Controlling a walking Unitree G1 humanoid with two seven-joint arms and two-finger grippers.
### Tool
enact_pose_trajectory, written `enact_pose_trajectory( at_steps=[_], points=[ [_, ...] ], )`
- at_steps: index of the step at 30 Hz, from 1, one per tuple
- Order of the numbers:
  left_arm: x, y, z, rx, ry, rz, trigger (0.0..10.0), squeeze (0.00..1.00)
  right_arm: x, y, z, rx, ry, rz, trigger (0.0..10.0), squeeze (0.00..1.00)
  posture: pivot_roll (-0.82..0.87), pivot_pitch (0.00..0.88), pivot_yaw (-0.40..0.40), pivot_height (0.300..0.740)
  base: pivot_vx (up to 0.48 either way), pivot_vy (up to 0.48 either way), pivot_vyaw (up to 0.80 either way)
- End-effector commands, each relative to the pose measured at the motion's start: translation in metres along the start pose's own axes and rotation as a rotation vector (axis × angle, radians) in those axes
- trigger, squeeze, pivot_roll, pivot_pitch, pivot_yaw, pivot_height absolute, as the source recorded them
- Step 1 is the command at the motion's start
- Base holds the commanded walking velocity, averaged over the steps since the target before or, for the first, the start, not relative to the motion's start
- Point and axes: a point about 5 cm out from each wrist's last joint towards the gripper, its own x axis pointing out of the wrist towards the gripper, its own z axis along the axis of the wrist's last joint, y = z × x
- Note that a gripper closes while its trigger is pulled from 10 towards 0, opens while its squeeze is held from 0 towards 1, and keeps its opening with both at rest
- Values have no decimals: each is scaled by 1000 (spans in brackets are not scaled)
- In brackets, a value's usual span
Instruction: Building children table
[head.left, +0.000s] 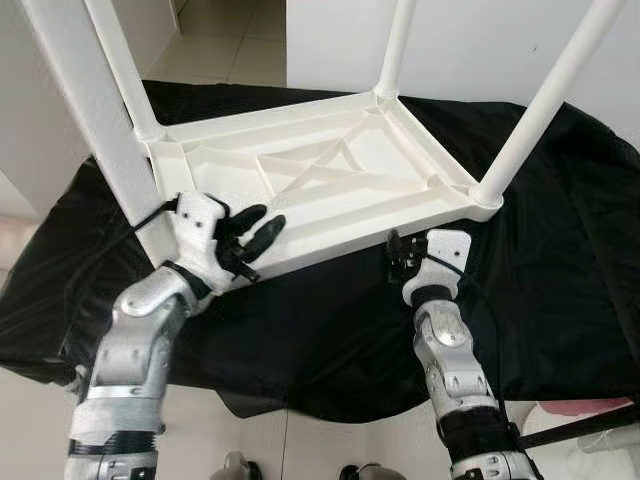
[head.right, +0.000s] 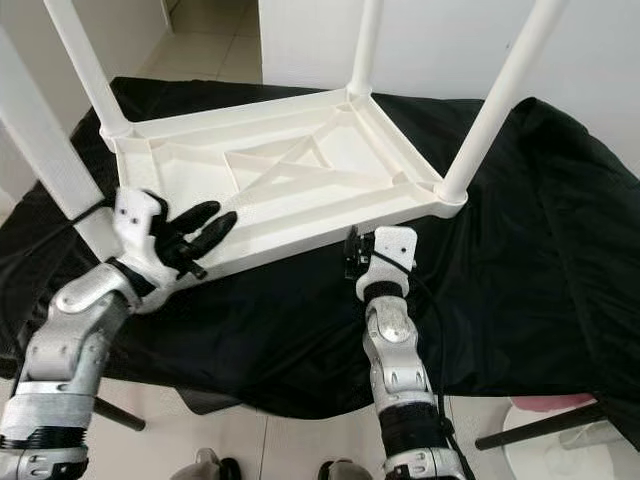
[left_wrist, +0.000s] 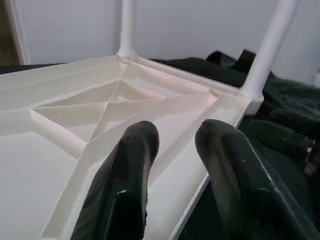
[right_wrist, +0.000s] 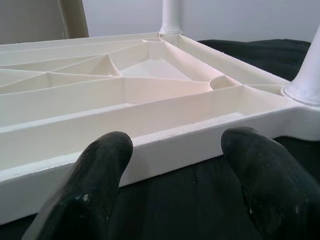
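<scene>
The white table (head.left: 320, 190) lies upside down on a black cloth (head.left: 560, 260), its ribbed underside facing up and its four legs standing up from the corners. The cloth covers a low surface and hangs over the edge nearest me.

My left gripper (head.left: 250, 240) hovers over the table's near rim, close to the near left leg (head.left: 95, 120). Its two black fingers (left_wrist: 122, 185) are spread apart and grasp nothing; seen along them, they point across the ribs toward the far right leg (left_wrist: 270, 50). Whether a fingertip touches the rim I cannot tell.

My right gripper (head.right: 352, 255) sits just outside the same near rim, toward the near right leg (head.left: 540, 110), low over the cloth. Its fingers (right_wrist: 95, 185) are wide apart and empty, with the rim's outer wall straight ahead of them and the cloth under them. They are near the rim but not touching it.

The near right leg stands in its socket at the table's near right corner, and the far leg (head.left: 395, 50) beyond it rises from the far corner against a pale wall. The far left leg (head.left: 120, 70) stands at the far left corner, with tiled floor (head.left: 220, 45) behind it. Beyond the cloth's near right edge a white and pink thing (head.left: 590, 425) rests on the floor.
</scene>
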Motion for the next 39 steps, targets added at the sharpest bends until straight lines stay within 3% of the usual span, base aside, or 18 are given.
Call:
enact_pose_trajectory(
  at_steps=[1, 2, 4, 5, 7, 9, 19, 22, 25, 30, 32, 34, 35, 36, 39],
  points=[
    [-13, 6, 4, -44, -10, 87, 10000, 0, 2, -2, -2, 9, 6, -2, 10000, 0, 34, 87, -49, 740, 0, 0, 0],
    [-13, 6, 4, -44, -10, 87, 10000, 0, 2, -2, -2, 9, 6, -2, 10000, 0, 34, 87, -49, 740, 0, 0, 0],
    [-31, -6, 8, -65, 0, 9, 10000, 0, 7, -3, 0, 11, 3, -4, 10000, 0, 47, 82, -50, 740, 0, 0, 0],
    [-31, -6, 8, -65, 0, 9, 10000, 0, 7, -3, 0, 11, 3, -4, 10000, 0, 47, 82, -50, 740, 0, 0, 0],
    [-50, -23, 8, -64, 62, -132, 10000, 0, 11, -4, 0, 12, 5, -6, 10000, 0, 63, 81, -50, 740, 0, 0, 0],
    [-55, -27, 8, -64, 82, -168, 10000, 0, 12, -4, 0, 12, 6, -6, 10000, 0, 63, 81, -50, 740, 0, 0, 0],
    [-94, -22, 7, -96, 259, -232, 10000, 0, 14, -3, -4, -4, 21, -4, 10000, 0, 87, 89, -61, 740, 0, 0, 0],
    [-124, -7, 11, -56, 378, -188, 10000, 0, 16, -6, -6, -28, 34, -5, 10000, 0, 91, 92, -67, 740, 0, 0, 0],
    [-136, 3, 18, -41, 401, -137, 10000, 0, 18, -7, -7, -39, 43, -9, 10000, 0, 94, 95, -64, 740, 0, 0, 0],
    [-145, 17, 25, -8, 418, -62, 10000, 0, 20, -8, -9, -38, 49, -13, 10000, 0, 102, 96, -61, 740, 0, 0, 0],
    [-148, 31, 29, 36, 424, 11, 10000, 0, 19, -7, -10, -34, 49, -12, 10000, 0, 104, 95, -55, 740, 0, 0, 0],
    [-148, 31, 29, 36, 424, 11, 10000, 0, 19, -7, -10, -34, 49, -12, 10000, 0, 104, 95, -55, 740, 0, 0, 0],
    [-148, 42, 29, 36, 428, 77, 10000, 0, 18, -6, -12, -32, 58, -10, 10000, 0, 110, 95, -46, 740, 0, 0, 0],
    [-142, 67, 33, 103, 414, 216, 10000, 0, 15, -4, -18, -23, 79, -19, 10000, 0, 115, 92, -33, 740, 0, 0, 0],
    [-141, 73, 34, 122, 409, 248, 10000, 0, 14, -4, -19, -21, 84, -22, 10000, 0, 115, 92, -33, 740, 0, 0, 0]
  ],
)
